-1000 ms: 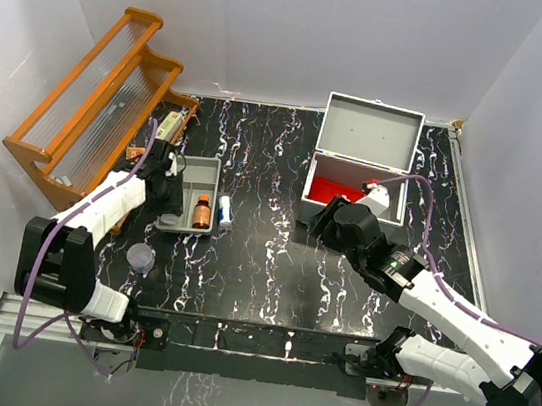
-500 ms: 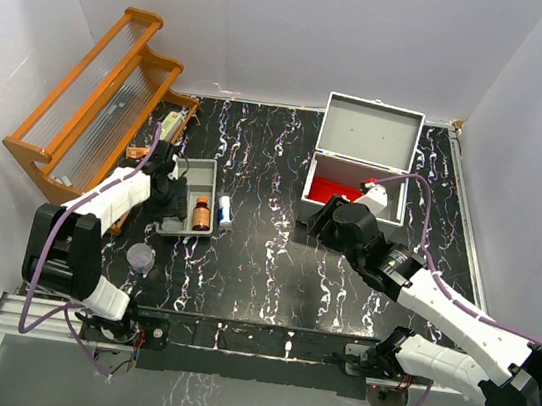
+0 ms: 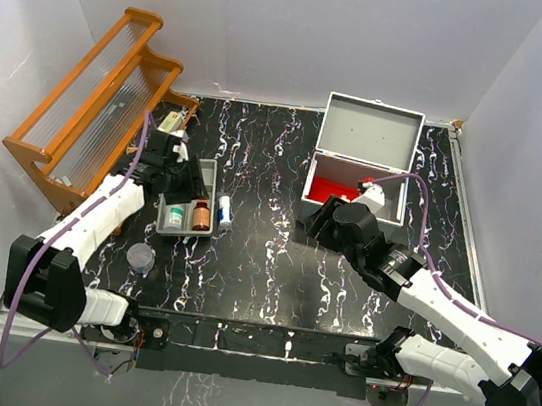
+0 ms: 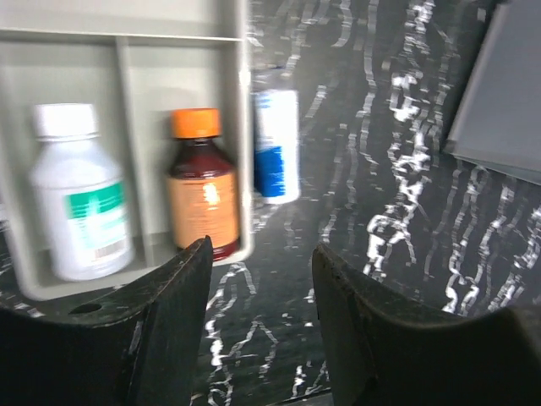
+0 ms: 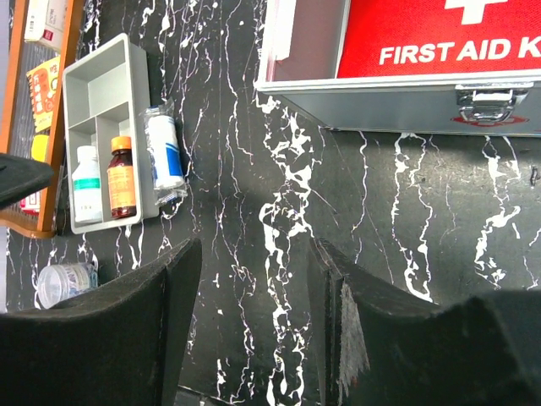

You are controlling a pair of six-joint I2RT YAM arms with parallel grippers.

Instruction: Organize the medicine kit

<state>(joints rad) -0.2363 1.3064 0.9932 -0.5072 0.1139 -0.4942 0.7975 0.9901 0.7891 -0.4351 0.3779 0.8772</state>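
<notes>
The grey tray (image 5: 100, 83) was found on the worktop (image 3: 263, 262), left of centre, w/ two narrow slots filled. A white bottle (image 4: 80, 194) w/ green label and an amber bottle (image 4: 201, 196) w/ orange cap were laid side by side, apparently flat, caps toward the far side. The wide far compartment was bare. A blue-and-white tube (image 4: 276, 145) was left lying outside, just beside the tray's right wall.

The left gripper (image 4: 262, 271) was held over the tray's far end, jaws spread, nothing btwn them. The first-aid case (image 5: 380, 95) stood open well to the right, red insert showing. The right gripper (image 5: 254, 279) was hung near its front, jaws likewise parted and empty. A clear cup (image 3: 140, 258) was noted by the left arm, and small boxes on the wooden rack (image 3: 94, 97) at far left.

Step judged: loose items being sorted into the tray, approx. part done. The tube was judged the likely next pick. The left jaws would need to be shifted right, lowered across its short axis and closed w/o the tray wall being nudged.
</notes>
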